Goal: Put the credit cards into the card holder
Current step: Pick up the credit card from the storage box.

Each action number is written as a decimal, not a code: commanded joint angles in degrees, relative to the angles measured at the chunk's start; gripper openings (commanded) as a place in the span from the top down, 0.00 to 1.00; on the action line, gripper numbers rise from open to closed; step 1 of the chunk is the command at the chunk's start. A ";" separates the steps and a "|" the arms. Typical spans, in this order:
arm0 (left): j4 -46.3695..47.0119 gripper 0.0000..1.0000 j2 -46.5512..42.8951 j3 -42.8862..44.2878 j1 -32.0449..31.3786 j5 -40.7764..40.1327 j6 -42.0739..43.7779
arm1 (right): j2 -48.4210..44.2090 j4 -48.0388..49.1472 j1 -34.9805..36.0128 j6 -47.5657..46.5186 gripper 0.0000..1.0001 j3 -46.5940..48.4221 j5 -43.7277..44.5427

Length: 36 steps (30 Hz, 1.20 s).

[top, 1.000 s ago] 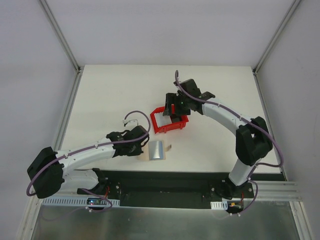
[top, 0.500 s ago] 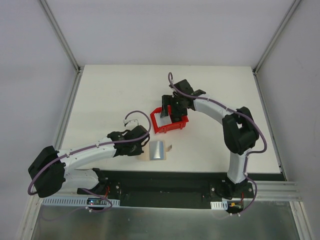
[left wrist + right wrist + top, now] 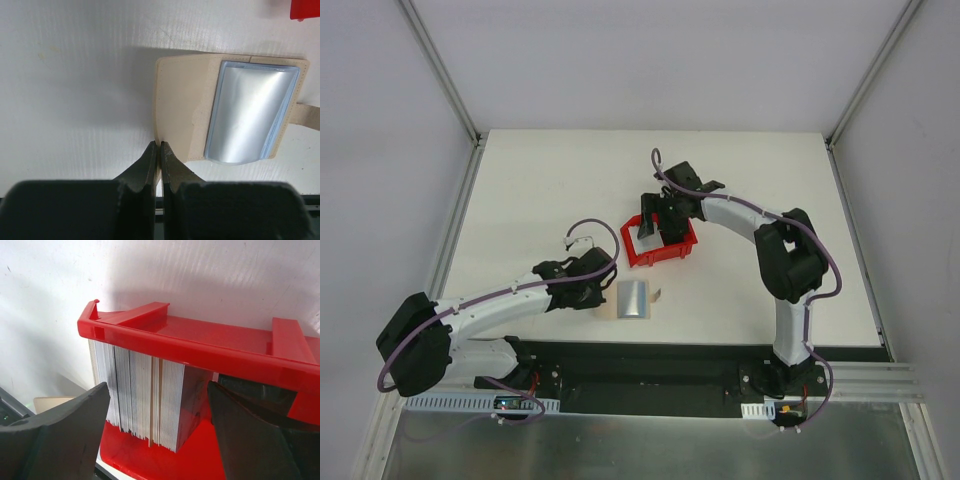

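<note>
**Left claw closed at card holder; right claw spread around cards in bin**

On the left of the top view, the left claw (image 3: pixel 592 296) is seen low over the tabletop (image 3: pixel 540 190), at the 9 o'clock side of the card holder (image 3: pixel 633 300). In the left wrist view the left claw (image 3: pixel 159 146) is shown with its jaws pressed together, and the tips are met by the near corner of the tan flap of the card holder (image 3: pixel 185 115). The flap's edge is pinched between the tips. The card holder is held open and raised a little off the tabletop at the left claw, and its pale blue inner lining (image 3: pixel 252 115) is turned upward at the 3 o'clock side of the flap. A tan strap (image 3: pixel 306 114) is seen sticking out beyond the lining.

Further right, at about 1 o'clock from the card holder and apart from it, the red bin (image 3: pixel 665 255) is placed. The right claw (image 3: pixel 660 222) is lowered into it. In the right wrist view the credit cards (image 3: pixel 140 395) are shown standing on edge as a tight stack in one compartment of the red bin (image 3: pixel 200 347). The right claw (image 3: pixel 157 390) is held with its jaws wide apart, one finger at each side of the stack. Nothing is gripped; contact with the cards cannot be made out.
</note>
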 commanded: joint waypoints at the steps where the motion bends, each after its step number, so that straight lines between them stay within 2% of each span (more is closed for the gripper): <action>1: -0.17 1.00 0.51 0.70 0.96 -0.45 0.87 | -2.48 2.12 -0.12 0.08 0.21 1.01 -2.47; 7: 0.45 1.00 1.65 1.31 1.31 0.25 1.49 | -2.66 2.29 -0.03 -0.10 0.36 1.00 -4.32; 21: 1.07 1.00 2.53 1.31 1.57 1.04 1.93 | -3.71 2.12 -0.12 -0.36 0.49 1.18 -4.76; 30: 1.42 1.00 3.14 1.58 1.92 1.39 2.54 | -4.06 1.94 -0.30 -0.28 0.61 1.09 -5.20; 33: 1.42 1.00 3.14 1.40 1.92 1.48 2.37 | -4.06 1.77 -0.56 -0.19 0.67 1.09 -5.46; 36: 1.59 1.00 3.23 1.31 2.01 1.66 2.19 | -4.15 1.77 -0.82 -0.28 0.77 1.00 -5.99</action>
